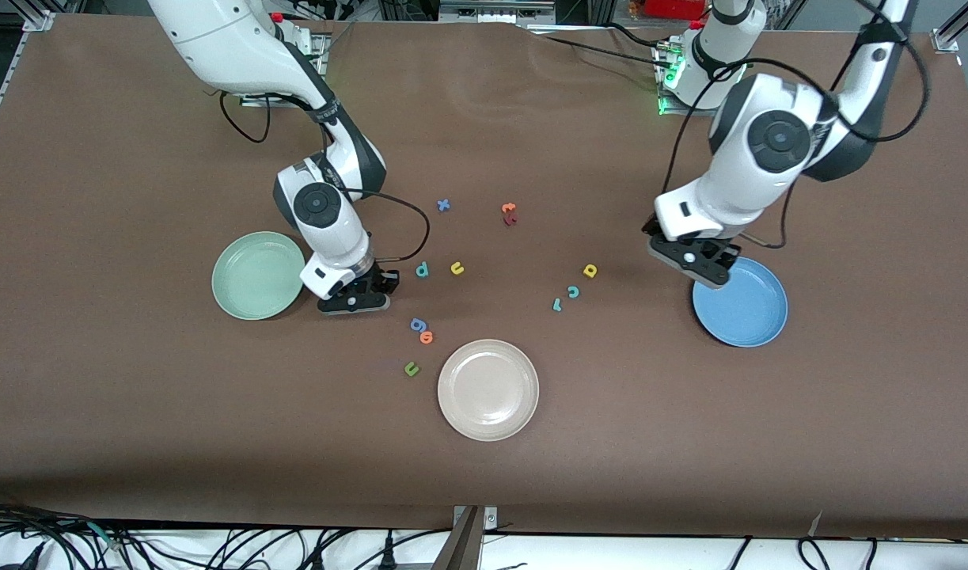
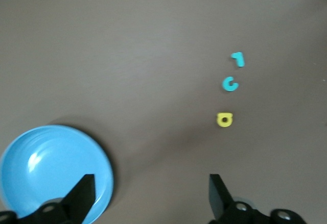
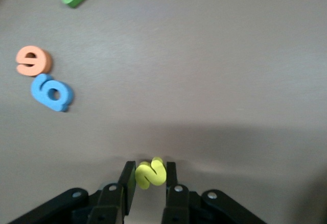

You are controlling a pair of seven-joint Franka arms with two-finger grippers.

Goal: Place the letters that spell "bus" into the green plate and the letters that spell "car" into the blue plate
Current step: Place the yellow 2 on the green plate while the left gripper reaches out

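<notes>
Three plates sit on the tabletop [image 1: 96, 443]: the green plate [image 1: 258, 275], a beige-white plate [image 1: 487, 389] and the blue plate [image 1: 741, 302]. Loose letters in the front view count eleven. The right end effector [image 3: 149, 178], low beside the green plate, is clamped on the yellow s [image 3: 150, 172], seen only in the right wrist view. The teal b [image 1: 422, 270] and yellow u [image 1: 457, 268] lie near it. The left end effector [image 2: 150, 193] hovers wide apart over the blue plate's rim, near the yellow a [image 2: 224, 119], teal c [image 2: 230, 84] and teal r [image 2: 238, 58].

Three plates [image 1: 258, 275], twelve foam letters [image 1: 422, 270].
</notes>
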